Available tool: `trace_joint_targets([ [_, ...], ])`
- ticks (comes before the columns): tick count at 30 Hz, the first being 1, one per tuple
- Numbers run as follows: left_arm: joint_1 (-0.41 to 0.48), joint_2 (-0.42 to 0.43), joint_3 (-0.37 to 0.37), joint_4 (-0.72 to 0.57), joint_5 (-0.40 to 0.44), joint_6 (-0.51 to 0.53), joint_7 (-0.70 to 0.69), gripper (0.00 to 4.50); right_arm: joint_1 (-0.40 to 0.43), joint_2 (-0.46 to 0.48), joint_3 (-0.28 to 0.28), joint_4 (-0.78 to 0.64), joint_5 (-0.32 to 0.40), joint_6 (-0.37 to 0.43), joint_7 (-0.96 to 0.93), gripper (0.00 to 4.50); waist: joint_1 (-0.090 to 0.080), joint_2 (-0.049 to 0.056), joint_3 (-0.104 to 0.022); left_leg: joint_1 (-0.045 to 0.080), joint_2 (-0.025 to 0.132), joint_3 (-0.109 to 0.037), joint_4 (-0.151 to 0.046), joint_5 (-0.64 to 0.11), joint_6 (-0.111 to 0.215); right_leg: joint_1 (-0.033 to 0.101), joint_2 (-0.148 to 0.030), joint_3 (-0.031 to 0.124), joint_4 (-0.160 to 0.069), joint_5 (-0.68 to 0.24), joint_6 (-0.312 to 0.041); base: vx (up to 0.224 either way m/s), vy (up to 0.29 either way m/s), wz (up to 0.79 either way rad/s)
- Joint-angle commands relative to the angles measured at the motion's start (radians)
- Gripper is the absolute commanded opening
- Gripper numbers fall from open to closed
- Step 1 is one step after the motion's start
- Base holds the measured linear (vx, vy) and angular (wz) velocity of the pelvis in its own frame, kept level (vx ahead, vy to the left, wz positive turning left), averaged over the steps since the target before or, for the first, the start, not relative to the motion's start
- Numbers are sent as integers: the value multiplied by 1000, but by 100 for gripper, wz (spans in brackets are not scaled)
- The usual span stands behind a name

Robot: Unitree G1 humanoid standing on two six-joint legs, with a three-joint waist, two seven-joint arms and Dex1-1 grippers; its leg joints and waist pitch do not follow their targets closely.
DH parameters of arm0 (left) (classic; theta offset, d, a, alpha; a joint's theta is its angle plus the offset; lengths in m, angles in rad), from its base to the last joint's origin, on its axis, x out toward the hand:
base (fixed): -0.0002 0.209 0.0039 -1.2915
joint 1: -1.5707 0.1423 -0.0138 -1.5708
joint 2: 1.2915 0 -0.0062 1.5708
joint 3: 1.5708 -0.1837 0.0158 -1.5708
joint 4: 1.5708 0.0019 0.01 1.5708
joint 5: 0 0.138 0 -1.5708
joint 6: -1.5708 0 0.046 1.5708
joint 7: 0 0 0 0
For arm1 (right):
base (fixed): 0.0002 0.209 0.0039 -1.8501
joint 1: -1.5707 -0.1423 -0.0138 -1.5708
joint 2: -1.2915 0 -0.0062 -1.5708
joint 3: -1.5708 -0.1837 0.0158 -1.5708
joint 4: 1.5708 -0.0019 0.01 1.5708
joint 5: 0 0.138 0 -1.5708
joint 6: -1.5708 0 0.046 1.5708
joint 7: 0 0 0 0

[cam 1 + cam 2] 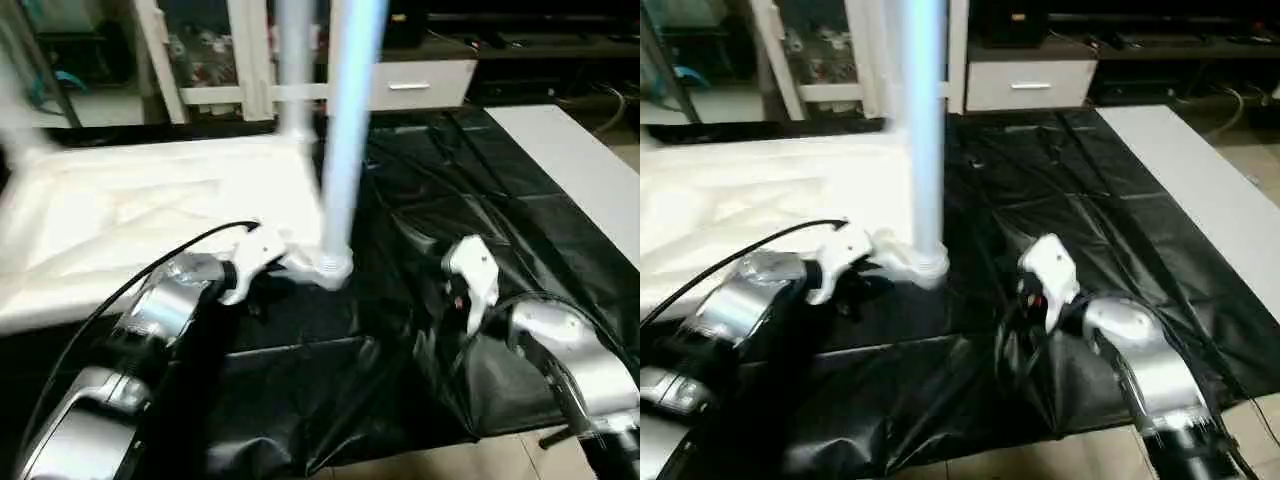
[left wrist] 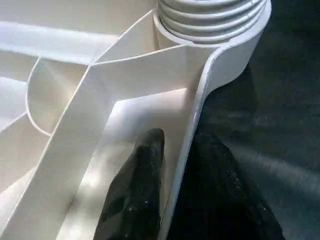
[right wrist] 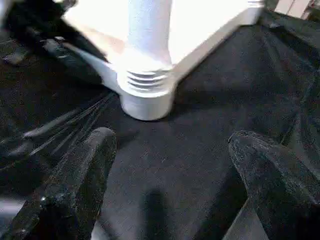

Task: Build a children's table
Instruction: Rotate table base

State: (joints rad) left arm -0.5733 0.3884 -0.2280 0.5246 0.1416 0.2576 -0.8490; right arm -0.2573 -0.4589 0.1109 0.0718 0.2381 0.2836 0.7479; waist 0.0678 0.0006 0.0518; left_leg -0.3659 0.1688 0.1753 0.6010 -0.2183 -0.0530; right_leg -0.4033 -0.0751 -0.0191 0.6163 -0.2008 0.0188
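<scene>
The black-draped worktable (image 1: 1060,200) takes up most of the scene, its near edge crumpled where the cover hangs toward the floor. Its right half lies open between the tabletop and a flat white board (image 1: 575,165) running along the far right edge.

The children's table top (image 1: 150,215) lies upside down on the left half, its ribbed underside facing up. Its left side is smeared with blur and cut off by the picture edge.

A leg (image 1: 924,130) stands upright in the near right corner socket (image 3: 146,92), the threaded collar showing just above the socket rim; the top of the leg runs out of view. A second leg (image 1: 293,65) rises at the far right corner, also cut off above.

The left gripper (image 2: 167,195) straddles the top's rim beside the near socket: one black finger (image 2: 137,185) inside on the white floor of the underside, the other outside against the black cover, clamped on the rim wall.

The right gripper (image 3: 170,180) hovers over bare black cover near the socketed corner, fingers spread wide and empty, well apart from the white board.
</scene>
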Motion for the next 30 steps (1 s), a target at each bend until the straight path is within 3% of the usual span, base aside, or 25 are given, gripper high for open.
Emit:
trace_joint_targets([
  [1, 50, -11, -18, -45, -41, -32, -76, 77, -27, 9, -11, 27, -16, -19, -18, 397, 15, -17, -63, 5, 54, -16, -65, -14, 113, 52, -69, 30, -52, 23, -310, 0, 0, 0],
  [2, 65, -18, -31, -65, -67, -79, -121, 77, -33, 10, -9, 34, -17, -22, -18, 397, 16, -21, -64, 5, 55, -15, -64, -11, 115, 52, -69, 29, -50, 27, -313, 0, 0, 0],
  [3, 81, -24, -43, -92, -89, -110, -155, 77, -39, 11, -8, 42, -19, -27, -17, 397, 30, -18, -66, 12, 57, -13, -61, 3, 121, 48, -69, 30, -45, 48, -318, 0, 0, 0],
  [4, 90, -27, -53, -105, -94, -123, -165, 74, -41, 11, -7, 43, -12, -29, -5, 397, 32, -18, -65, 11, 56, -12, -62, 12, 126, 47, -66, 30, -45, 62, -318, 0, 0, 0],
  [6, 103, -28, -65, -128, -97, -125, -166, 73, -44, 11, -6, 44, -5, -31, 9, 397, 50, -14, -66, 21, 58, -7, -58, 8, 133, 38, -63, 29, -43, 74, -321, 0, 0, 0],
  [7, 109, -32, -72, -140, -96, -101, -159, 73, -43, 5, -1, 40, 4, -34, 36, 397, 64, -19, -64, 21, 60, -3, -60, -22, 127, 37, -64, 31, -44, 53, -314, 0, 0, 0],
  [8, 109, -32, -72, -140, -96, -101, -159, 73, -43, 5, -1, 40, 4, -34, 36, 397, 70, -18, -63, 19, 60, -4, -62, -28, 123, 39, -65, 30, -44, 40, -309, 0, 0, 0],
  [9, 116, -34, -86, -157, -92, -72, -160, 73, -44, -6, 10, 38, 12, -36, 77, 397, 73, -25, -61, 21, 60, -1, -64, -48, 115, 36, -65, 30, -49, 5, -296, 0, 0, 0],
  [10, 117, -36, -89, -158, -91, -68, -158, 73, -44, -10, 14, 37, 14, -36, 90, 397, 74, -24, -62, 20, 61, -1, -65, -60, 108, 39, -67, 29, -46, -7, -293, 0, 0, 0],
  [11, 119, -42, -95, -161, -87, -58, -153, 73, -44, -20, 23, 35, 21, -36, 125, 397, 74, -30, -60, 17, 60, 1, -67, -77, 104, 40, -70, 29, -49, -39, -282, 0, 0, 0],
  [13, 120, -47, -101, -163, -81, -43, -148, 73, -45, -31, 33, 32, 29, -36, 162, 397, 73, -29, -59, 18, 62, 2, -70, -96, 95, 38, -73, 29, -55, -82, -262, 0, 0, 0],
  [14, 122, -50, -107, -168, -75, -34, -147, 73, -46, -40, 40, 31, 37, -34, 191, 397, 71, -38, -59, 16, 60, 3, -70, -94, 97, 38, -73, 29, -56, -84, -257, 0, 0, 0],
  [15, 118, -55, -108, -163, -67, -33, -142, 73, -48, -52, 45, 26, 47, -30, 224, 397, 73, -39, -60, 16, 61, 1, -70, -92, 100, 40, -75, 28, -55, -92, -250, 0, 0, 0],
  [17, 118, -58, -106, -162, -62, -34, -142, 73, -50, -57, 47, 26, 52, -30, 239, 397, 74, -38, -60, 16, 61, 1, -69, -83, 103, 36, -75, 29, -57, -89, -245, 0, 0, 0],
  [21, 108, -51, -120, -156, -51, -29, -172, 73, -63, -81, 50, 36, 56, -33, 288, 397, 76, -50, -63, 14, 58, 1, -67, -60, 110, 38, -73, 28, -52, -44, -247, 0, 0, 0],
  [28, 39, -40, -159, -101, -45, -110, -243, 73, -123, -92, 57, 124, 33, -73, 350, 397, 87, -48, -64, 21, 58, 3, -64, -73, 100, 34, -74, 27, -50, -36, -269, 0, 0, 0],
  [29, 10, -40, -156, -84, -55, -100, -275, 127, -125, -93, 58, 128, 34, -75, 356, 397, 90, -49, -64, 19, 59, 3, -64, -72, 99, 36, -74, 27, -49, -29, -270, 0, 0, 0],
  [30, -29, -44, -145, -68, -72, -71, -308, 127, -122, -97, 59, 122, 37, -72, 363, 397, 97, -34, -65, 25, 59, 3, -64, -80, 87, 30, -72, 27, -47, -27, -272, 0, 0, 0],
])
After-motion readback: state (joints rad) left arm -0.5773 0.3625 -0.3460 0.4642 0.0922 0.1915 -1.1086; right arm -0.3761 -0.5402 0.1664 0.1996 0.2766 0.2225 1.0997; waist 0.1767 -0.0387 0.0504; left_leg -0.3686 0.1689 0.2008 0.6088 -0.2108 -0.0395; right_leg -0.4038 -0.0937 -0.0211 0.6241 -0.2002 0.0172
